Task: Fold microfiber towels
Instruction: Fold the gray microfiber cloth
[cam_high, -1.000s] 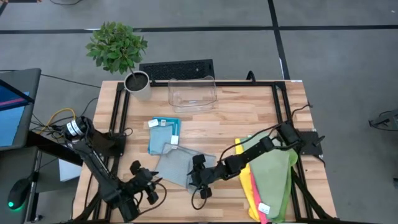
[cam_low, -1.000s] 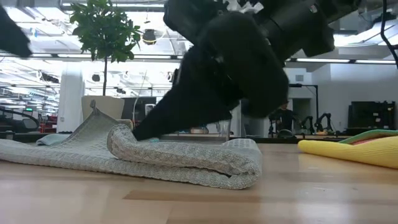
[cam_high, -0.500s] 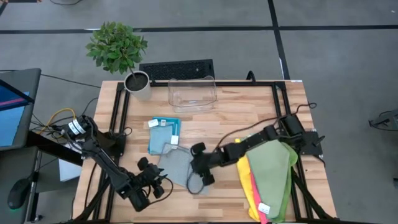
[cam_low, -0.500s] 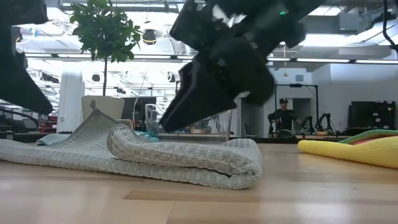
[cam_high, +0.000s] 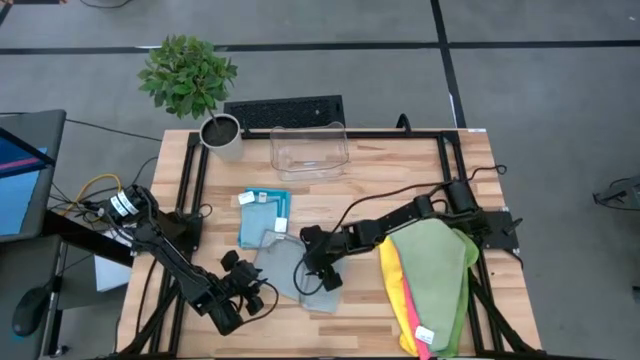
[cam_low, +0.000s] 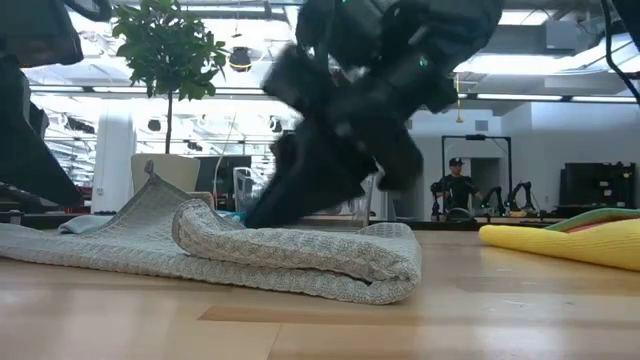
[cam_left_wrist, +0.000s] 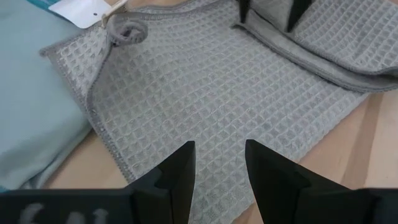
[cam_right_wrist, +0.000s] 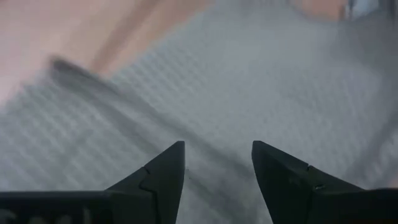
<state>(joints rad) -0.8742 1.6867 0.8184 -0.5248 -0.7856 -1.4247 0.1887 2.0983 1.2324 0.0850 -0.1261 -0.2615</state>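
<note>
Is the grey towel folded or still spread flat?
Partly folded: the grey waffle-weave towel has one edge doubled over into a rounded fold in the low view, while a single layer lies flat in the left wrist view.

Two grippers are at work over the bench: the left gripper and the right gripper, each with its two fingers parted and nothing between them. Towels number six: one grey towel directly under the right gripper, two folded blue towels just beyond both grippers, and a stack of three, the green towel, yellow towel and pink towel, off to the right gripper's far side. There is also one clear bin, one potted plant and one keyboard, all well past the grippers.
</note>
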